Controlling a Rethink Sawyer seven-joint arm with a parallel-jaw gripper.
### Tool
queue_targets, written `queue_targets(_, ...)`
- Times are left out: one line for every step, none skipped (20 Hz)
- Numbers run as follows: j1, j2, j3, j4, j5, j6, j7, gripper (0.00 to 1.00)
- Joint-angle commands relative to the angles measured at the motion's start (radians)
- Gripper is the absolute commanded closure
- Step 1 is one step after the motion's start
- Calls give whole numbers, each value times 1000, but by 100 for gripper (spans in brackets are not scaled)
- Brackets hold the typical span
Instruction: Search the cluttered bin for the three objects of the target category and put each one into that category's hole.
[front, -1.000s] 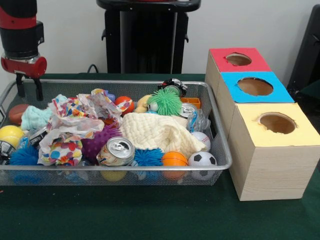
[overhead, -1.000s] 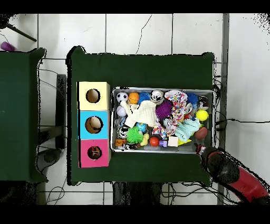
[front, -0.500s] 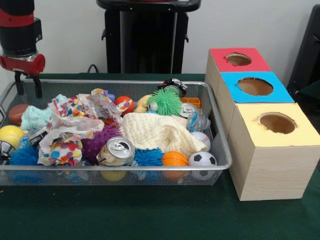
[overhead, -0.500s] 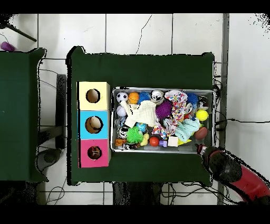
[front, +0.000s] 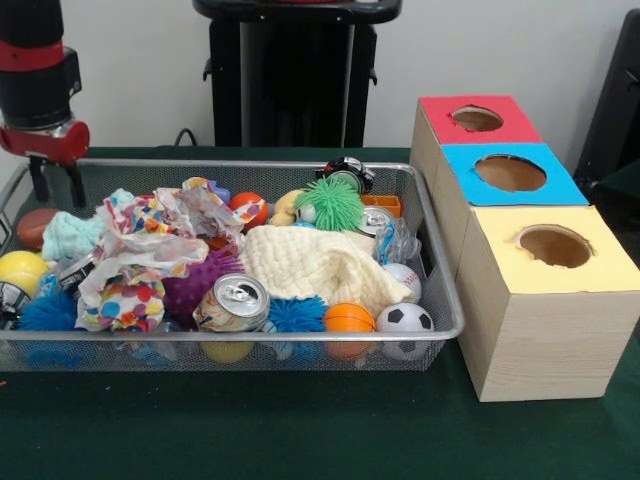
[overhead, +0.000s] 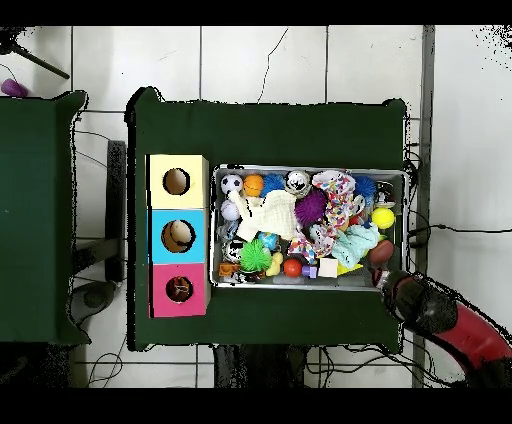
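Hovered with claw empty, prongs parted, over the wire bin's far corner (likely to survey the clutter before reaching in).

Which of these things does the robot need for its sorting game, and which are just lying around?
For the job: tool, wire bin, its clutter such as the soda can and soccer ball, box with three holes.
Just lying about: side table, floor cables.
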Motion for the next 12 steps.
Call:
queue_targets(0, 90, 91, -148, -3, 47, -3, 0)
queue_targets(-1, 90, 93, -146, -5, 44, -2, 0)
queue_targets(-4, 92, 95, -147, -6, 41, -3, 0)
queue_targets(-7, 94, 98, -147, -7, 38, -3, 0)
queue_targets(-8, 99, 100, -152, -8, 41, -7, 0)
queue_targets(-9, 103, 103, -157, -9, 43, -10, 0)
queue_targets(-10, 108, 106, -163, -10, 46, -14, 0)
queue_targets(-10, 115, 107, -167, -13, 47, -18, 0)
queue_targets(-10, 117, 107, -170, -15, 49, -21, 0)
queue_targets(-9, 119, 108, -173, -17, 51, -24, 0)
queue_targets(-11, 119, 113, -176, -23, 54, -35, 0)
queue_targets(-11, 119, 119, -181, -31, 61, -50, 0)
